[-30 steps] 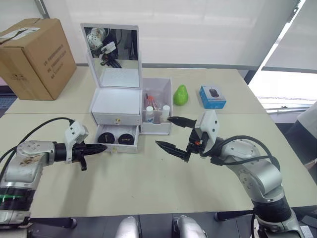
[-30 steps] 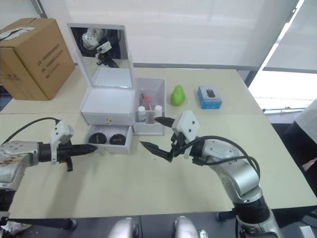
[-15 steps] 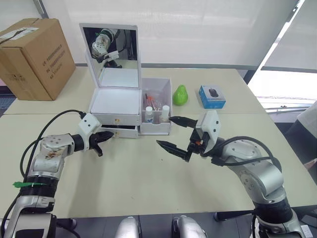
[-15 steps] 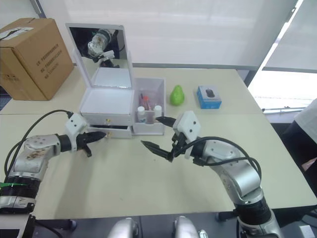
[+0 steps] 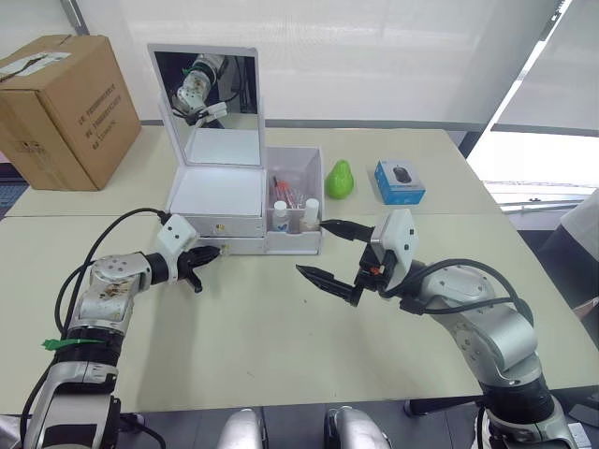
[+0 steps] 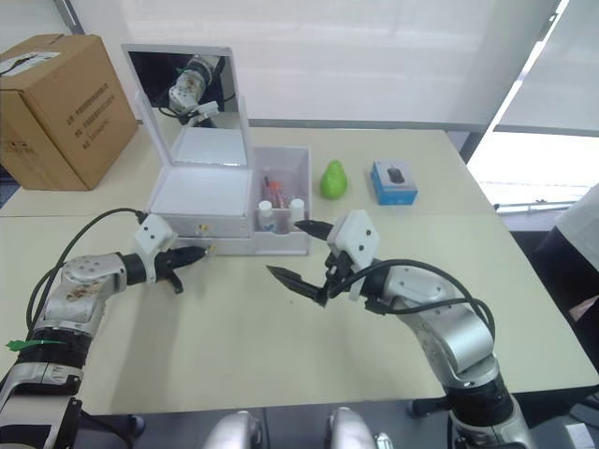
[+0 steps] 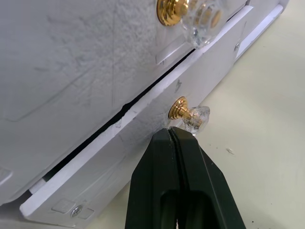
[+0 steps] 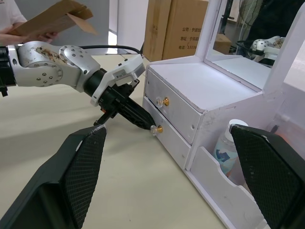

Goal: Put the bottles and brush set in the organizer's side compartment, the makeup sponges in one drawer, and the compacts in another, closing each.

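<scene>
- Left eye view — the left pincer, fingers together, sits at the lower drawer of the organizer; the bottles stand in its side compartment.
- Left wrist view — the pressed-together tips touch just below the drawer's gold knob; the drawer sits slightly ajar.
- Right wrist view — the right pincer gapes wide above the worktop.

The left gripper has its two black fingers pressed together, tips at the gold knob of the lower drawer — touching or just short of it, hard to say which. Its forearm lies low and nearly level, reaching in toward the drawer front from the robot's left. The right gripper hangs in front of the organizer's right end, apart from it, fingers spread wide — one high, one low — forearm bent inward at the elbow.
</scene>
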